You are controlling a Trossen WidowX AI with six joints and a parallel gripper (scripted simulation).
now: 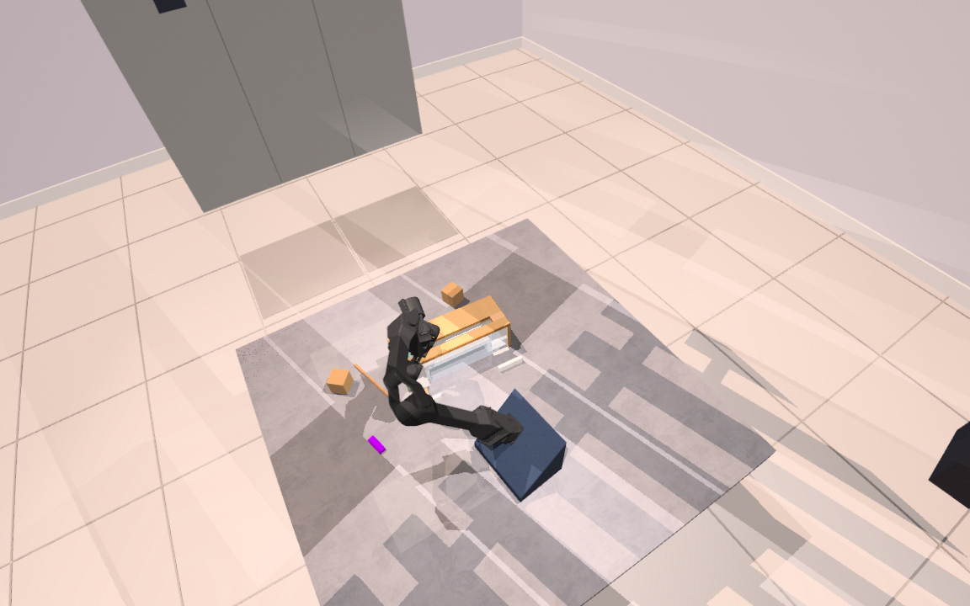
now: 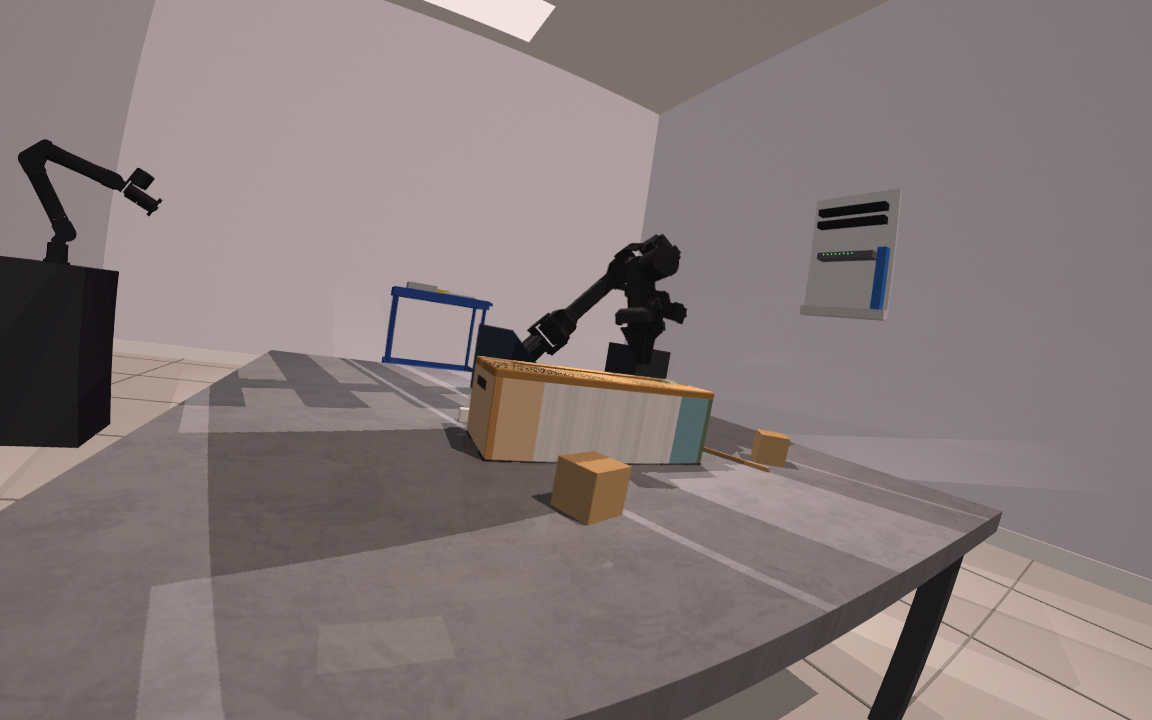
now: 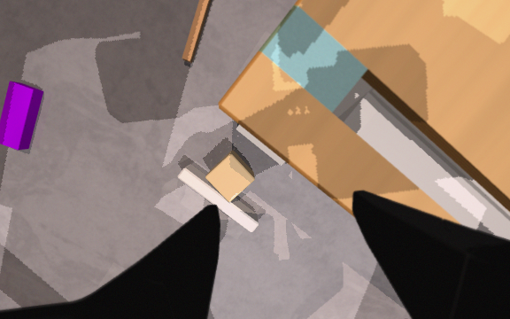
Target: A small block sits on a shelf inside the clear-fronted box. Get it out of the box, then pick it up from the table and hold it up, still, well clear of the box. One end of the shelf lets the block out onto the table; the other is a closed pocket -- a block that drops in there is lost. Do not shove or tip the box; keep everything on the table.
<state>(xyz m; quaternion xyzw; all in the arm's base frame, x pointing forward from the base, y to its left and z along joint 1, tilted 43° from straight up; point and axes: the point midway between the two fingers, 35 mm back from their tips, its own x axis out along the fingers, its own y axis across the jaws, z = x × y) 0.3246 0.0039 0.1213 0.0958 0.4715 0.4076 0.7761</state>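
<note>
The small tan block lies on the table just outside the clear front of the box, near its teal-marked end. It is against or very close to a white strip on its side away from the box. My gripper is open, pointing down above the table and the box's front edge, with nothing between its fingers. In the wrist view the block is beyond the left fingertip, outside the gap, and the right fingertip overlaps the box's edge. The arm hides the block in the top view; the box hides it in the exterior view.
A purple bar and a thin orange stick lie beyond the box's teal end. One orange cube is near the stick, another behind the box. Another white strip lies in front.
</note>
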